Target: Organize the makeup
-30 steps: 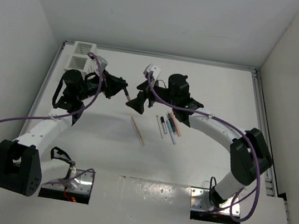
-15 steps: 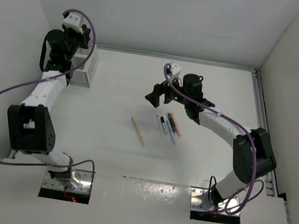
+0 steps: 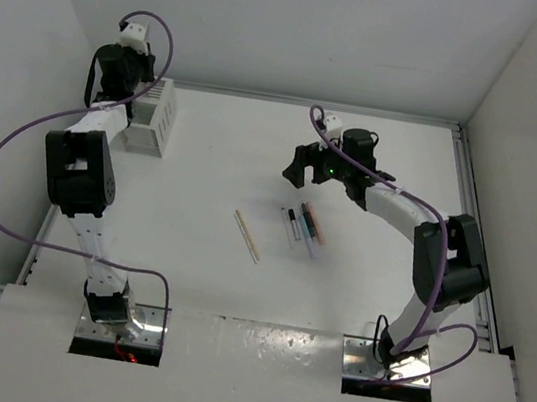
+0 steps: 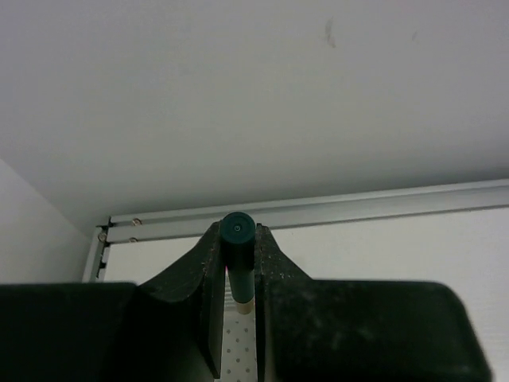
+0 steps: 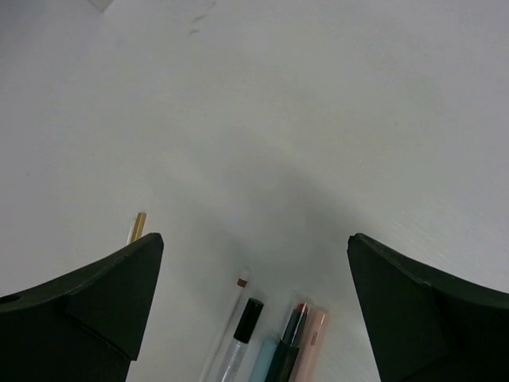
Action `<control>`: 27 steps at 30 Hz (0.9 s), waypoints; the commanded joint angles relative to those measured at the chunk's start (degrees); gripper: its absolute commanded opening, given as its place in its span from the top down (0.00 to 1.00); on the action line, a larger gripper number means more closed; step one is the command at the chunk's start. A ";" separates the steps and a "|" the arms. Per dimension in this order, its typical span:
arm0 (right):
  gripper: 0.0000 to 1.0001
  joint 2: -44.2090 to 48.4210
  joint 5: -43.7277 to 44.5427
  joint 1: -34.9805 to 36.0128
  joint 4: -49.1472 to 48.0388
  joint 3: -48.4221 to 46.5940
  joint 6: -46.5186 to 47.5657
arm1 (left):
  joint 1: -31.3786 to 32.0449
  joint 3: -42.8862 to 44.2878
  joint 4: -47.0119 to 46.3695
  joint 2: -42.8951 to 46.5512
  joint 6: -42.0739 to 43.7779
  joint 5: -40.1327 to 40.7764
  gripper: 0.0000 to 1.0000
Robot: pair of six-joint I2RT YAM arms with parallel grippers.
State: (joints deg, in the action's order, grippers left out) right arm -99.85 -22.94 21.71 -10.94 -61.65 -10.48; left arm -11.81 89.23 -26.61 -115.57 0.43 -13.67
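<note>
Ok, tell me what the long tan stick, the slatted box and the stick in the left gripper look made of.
The long tan stick: probably wood, matt, with an even tan colour and no shine. The slatted box: white, perhaps plastic or painted wood; too small to tell. The dark-capped stick in the left gripper: smooth dark cap, likely plastic; the pale barrel below is unclear.

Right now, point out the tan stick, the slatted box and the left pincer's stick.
tan stick point(image 3: 247, 236), top view, mid-shaft.
slatted box point(image 3: 159, 124), top view, side wall.
dark-capped stick point(image 4: 238, 259), left wrist view, dark barrel.
</note>
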 commanded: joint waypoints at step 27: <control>0.72 1.42 18.12 -2.90 33.88 -5.15 -1.91 | -4.10 1.75 25.16 16.06 9.20 -20.59 0.29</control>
State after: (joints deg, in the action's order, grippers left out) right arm -97.01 -5.74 18.76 21.04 -66.98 -11.05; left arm -15.84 90.70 -9.45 -106.65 2.33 -28.08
